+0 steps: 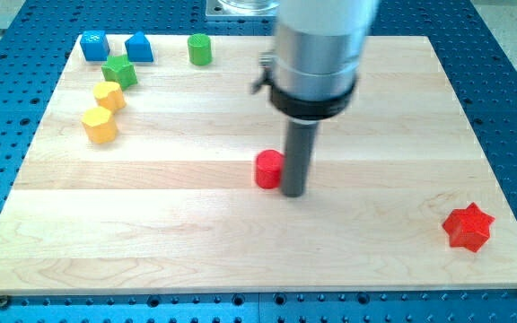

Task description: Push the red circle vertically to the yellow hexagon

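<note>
while my tip (293, 192) rests just right of the red circle (268, 169), touching or nearly so, the circle sits near the board's (240, 260) middle. no pincer here, only a plain rod. far left stand two yellow blocks, the hexagon (100, 126) nearer, the other yellow (109, 95) just beyond it, a green star (119, 71) touching that one. two blue blocks (94, 45) (139, 48) and a green cylinder (200, 49) line the far edge. a red star (468, 226) sits near the right edge. bare wood lies between circle and hexagon.
</note>
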